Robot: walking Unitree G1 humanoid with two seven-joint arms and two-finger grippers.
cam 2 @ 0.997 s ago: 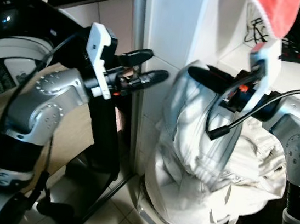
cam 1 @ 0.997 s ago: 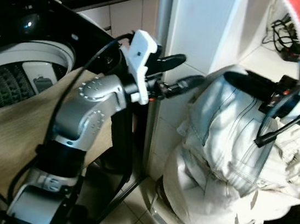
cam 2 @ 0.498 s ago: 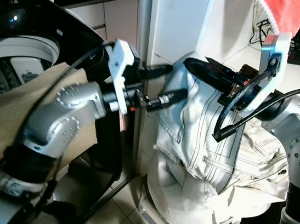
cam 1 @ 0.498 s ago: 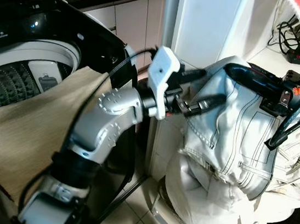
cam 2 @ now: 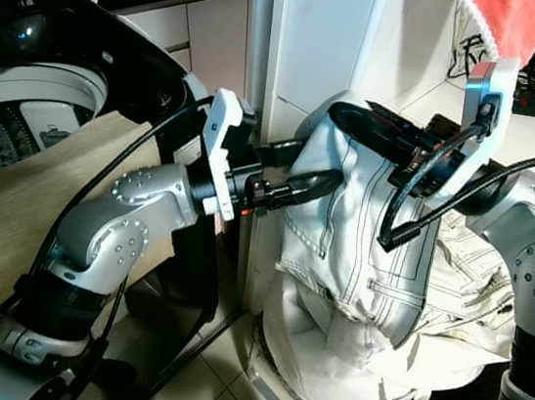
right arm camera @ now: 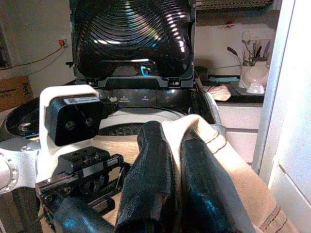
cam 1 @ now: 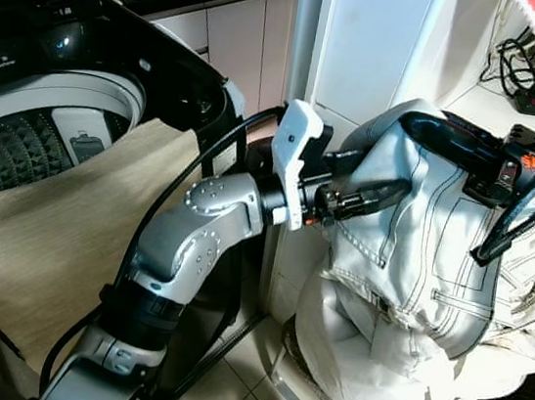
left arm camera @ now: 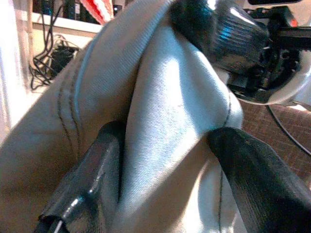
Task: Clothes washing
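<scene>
So the right gripper (cam 2: 371, 125) is clamped on the top fold of a pair of off-white jeans (cam 1: 426, 270), holding them up above the white laundry bag (cam 1: 363, 371) they're hanging out of, right next to the white pillar (cam 1: 367, 45). The right wrist view shows both black fingers (right arm camera: 150, 179) pinched tight on the fabric. The left gripper (cam 1: 369, 179) is reaching across from the washer side with its fingers spread, one on each side of a ridge of denim, not closed on it as far as I can see; the left wrist view has the cloth bulging up between the two fingers (left arm camera: 97, 179). The top-load washing machine (cam 1: 51, 122) sits off to the robot's left with its lid up, and a beige cloth (cam 1: 56, 231) is draped over its front edge. What I'd worry about: most of the jeans are still bunched down in the bag, so if the left gripper only nips a thin fold, the weight could drag it loose on the swing over. The legs could also snag the bag and pull it along, or catch on the pillar corner. That beige cloth half covering the drum opening might get in the way too.
</scene>
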